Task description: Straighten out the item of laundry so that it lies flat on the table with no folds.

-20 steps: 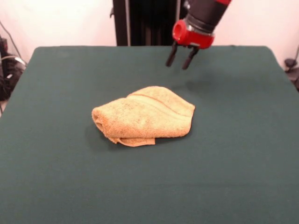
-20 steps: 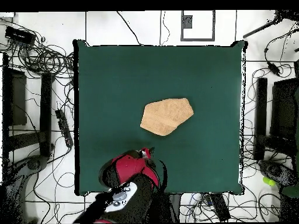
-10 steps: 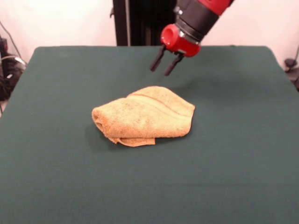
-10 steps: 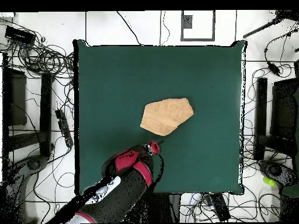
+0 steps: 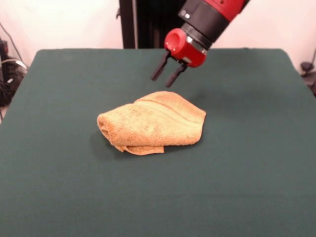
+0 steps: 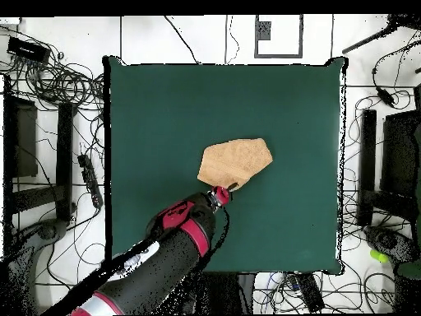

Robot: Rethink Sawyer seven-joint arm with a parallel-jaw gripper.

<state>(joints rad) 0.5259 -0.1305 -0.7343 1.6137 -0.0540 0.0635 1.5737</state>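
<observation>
Centrally on the green table point(image 5: 59, 197) lies the folded tan towel point(image 5: 153, 123), its long axis running left to right in the front view; nothing else crowds it. Above its far edge hangs the gripper point(image 5: 165, 78), fingers slightly parted, holding nothing.

My arm point(image 6: 156, 267) is reaching in slantwise from the table's point(image 6: 156, 115) bottom edge, red and black. My gripper point(image 6: 220, 196) is sitting right at the lower edge of the tan-orange towel point(image 6: 236, 163), which is lying bunched near the middle of the green cloth. Cables are trailing over the floor point(image 6: 57, 90) around the table.
</observation>
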